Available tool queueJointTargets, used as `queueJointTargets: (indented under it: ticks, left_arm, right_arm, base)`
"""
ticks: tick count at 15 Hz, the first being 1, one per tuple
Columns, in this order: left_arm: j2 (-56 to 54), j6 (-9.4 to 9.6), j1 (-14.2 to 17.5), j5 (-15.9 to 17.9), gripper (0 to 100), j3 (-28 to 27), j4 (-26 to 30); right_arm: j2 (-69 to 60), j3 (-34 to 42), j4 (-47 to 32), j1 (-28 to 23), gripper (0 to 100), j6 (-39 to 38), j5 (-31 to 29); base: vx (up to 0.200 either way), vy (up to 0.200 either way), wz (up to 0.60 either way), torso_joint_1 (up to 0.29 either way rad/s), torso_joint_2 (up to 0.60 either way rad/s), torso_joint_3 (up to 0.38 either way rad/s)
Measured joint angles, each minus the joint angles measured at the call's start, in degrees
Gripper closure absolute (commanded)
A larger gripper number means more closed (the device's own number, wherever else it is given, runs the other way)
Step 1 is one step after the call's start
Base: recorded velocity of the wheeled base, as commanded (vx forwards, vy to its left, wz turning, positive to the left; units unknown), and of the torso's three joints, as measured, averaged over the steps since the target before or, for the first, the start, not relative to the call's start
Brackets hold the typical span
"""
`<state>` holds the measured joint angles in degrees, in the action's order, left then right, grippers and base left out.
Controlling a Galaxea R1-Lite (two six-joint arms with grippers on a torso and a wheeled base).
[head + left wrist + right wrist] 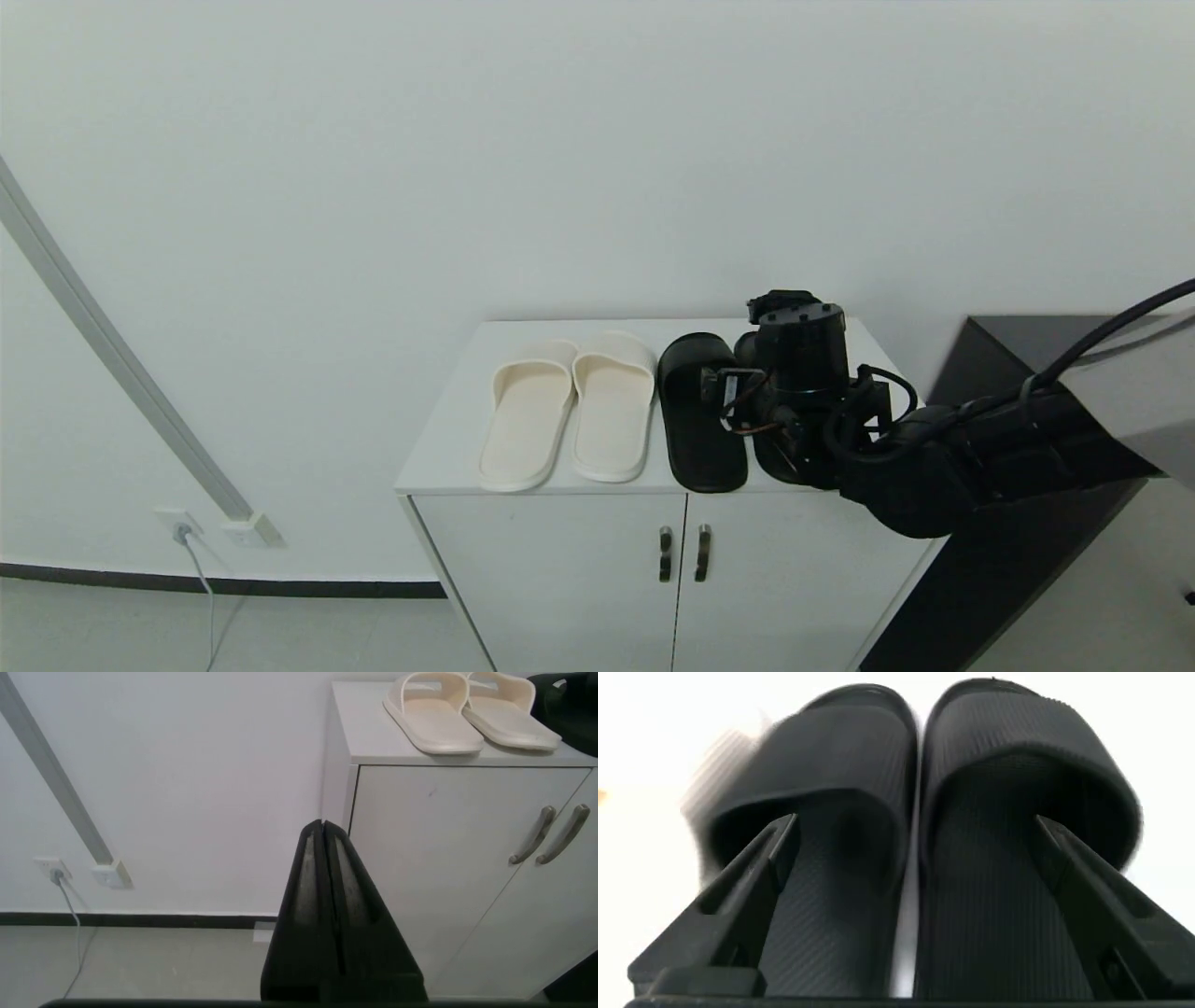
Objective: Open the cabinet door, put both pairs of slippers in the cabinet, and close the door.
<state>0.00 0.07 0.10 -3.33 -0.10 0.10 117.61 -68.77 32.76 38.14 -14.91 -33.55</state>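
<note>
While cabinet (551, 597) doors are sitting shut, L gripper (323, 829) is held off to cabinet's left, near top height, fingers pressed together, empty. On cabinet top, cream slipper pair (568, 411) is lying; black slipper pair (702, 411) just beside, to right. R gripper (915, 826) is hovering over black pair, jaws spread wide across both, prob. to grab pair together.

1. You face shut cabinet doors (560, 579); their handles (702, 553) meet at the centre seam, open to the front.
2. White slippers (527, 420) and black slippers (700, 420) lie side by side, the wall (597, 187) close behind.
3. A dark unit (1018, 345) crowds the cabinet (448, 439) on its right.
</note>
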Motion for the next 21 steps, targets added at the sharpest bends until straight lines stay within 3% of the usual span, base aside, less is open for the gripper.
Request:
queueJointTargets:
  ticks: [9,10,16,21]
  left_arm:
    - [0.0,0.02,0.0,0.02,100,0.0,0.0]
    - [0.0,0.02,0.0,0.02,100,0.0,0.0]
    - [0.0,-0.05,0.0,0.02,100,0.0,0.0]
    - [0.0,-0.05,0.0,0.02,100,0.0,0.0]
  right_arm:
    - [9.26,-11.63,0.09,-3.01,0,3.89,0.2]
    - [9.81,-12.18,0.11,-3.11,100,3.99,0.18]
    - [10.28,-12.48,0.11,-3.11,100,4.0,-0.02]
    - [4.88,-5.85,3.56,-2.38,100,5.72,-0.02]
  base:
    - [0.0,0.0,0.0,0.0,0.0,0.0]
    - [0.0,0.0,0.0,0.0,0.0,0.0]
    - [0.0,0.0,0.0,0.0,0.0,0.0]
    - [0.0,0.0,0.0,0.0,0.0,0.0]
